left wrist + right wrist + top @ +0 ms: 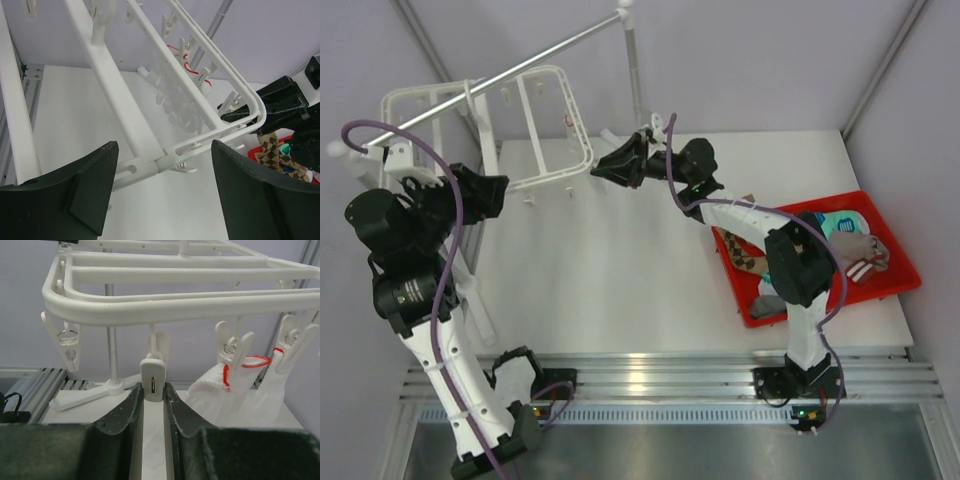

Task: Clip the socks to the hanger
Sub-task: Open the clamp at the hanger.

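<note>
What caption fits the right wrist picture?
The right gripper squeezes a small white plastic clip hanging from the big white plastic hanger, beside clipped white red-edged fabric.

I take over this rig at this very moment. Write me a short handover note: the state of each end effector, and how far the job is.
Left end effector: open, at the hanger, holding nothing.
Right end effector: shut on a hanging clip under the hanger; no sock in it.
Done: two white socks with red trim hang from nearby clips.
Left: the checkered sock, the teal sock and others lie in the red tray; each needs clipping.
</note>
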Action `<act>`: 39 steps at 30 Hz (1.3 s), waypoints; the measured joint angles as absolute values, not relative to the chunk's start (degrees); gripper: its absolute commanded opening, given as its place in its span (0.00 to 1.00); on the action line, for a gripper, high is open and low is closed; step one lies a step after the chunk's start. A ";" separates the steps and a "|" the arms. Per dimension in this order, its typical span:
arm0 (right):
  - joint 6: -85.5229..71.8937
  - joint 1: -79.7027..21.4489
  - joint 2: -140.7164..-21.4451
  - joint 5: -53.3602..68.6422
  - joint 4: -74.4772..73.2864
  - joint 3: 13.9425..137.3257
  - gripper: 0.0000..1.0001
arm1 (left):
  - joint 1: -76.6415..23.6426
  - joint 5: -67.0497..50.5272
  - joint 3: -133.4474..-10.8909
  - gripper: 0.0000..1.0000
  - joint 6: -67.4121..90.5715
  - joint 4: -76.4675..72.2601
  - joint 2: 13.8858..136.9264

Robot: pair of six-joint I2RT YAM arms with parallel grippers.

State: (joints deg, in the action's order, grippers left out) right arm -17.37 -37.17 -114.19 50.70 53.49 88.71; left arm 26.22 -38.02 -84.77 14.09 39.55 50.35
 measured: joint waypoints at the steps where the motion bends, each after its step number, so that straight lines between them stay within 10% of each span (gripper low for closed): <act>1: -17.32 -36.93 -113.82 50.72 53.06 88.38 0.00 | 26.22 -38.02 -84.99 0.80 14.28 40.07 50.35; 24: -16.05 -28.58 -105.16 54.26 47.00 82.85 0.00 | 26.22 -29.82 -95.50 0.78 15.27 55.83 51.27; 39: 0.21 -30.94 -101.16 64.66 28.32 84.53 0.00 | 26.22 -45.36 -102.69 0.77 10.31 58.70 59.18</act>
